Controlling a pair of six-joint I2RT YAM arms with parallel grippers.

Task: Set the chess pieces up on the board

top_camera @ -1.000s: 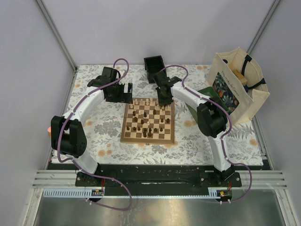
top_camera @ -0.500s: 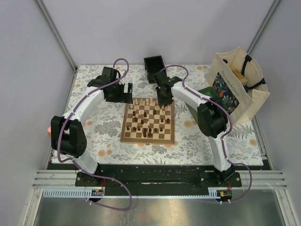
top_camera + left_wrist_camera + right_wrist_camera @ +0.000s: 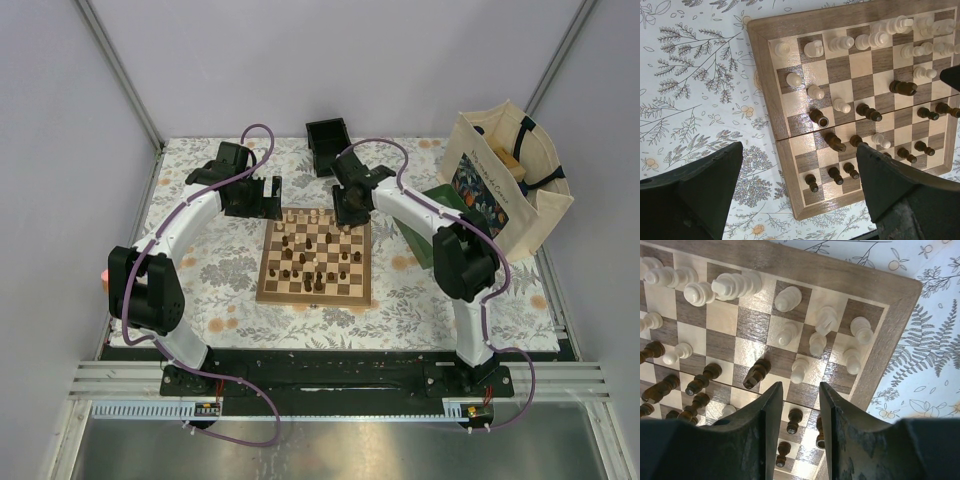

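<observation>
Top external view, board point(image 3: 315, 262) flat on flowered cloth point(image 3: 410, 295), chess pieces point(image 3: 816, 92) scattered over its squares, pale ones mostly at the far rows, left gripper point(image 3: 800, 146) spread wide and empty near the far-left corner, right gripper point(image 3: 799, 386) narrowly parted, seemingly clear of pale pawn point(image 3: 800, 369) just ahead.

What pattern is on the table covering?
White table covering with grey leafy sprigs; clearest from left wrist.
</observation>
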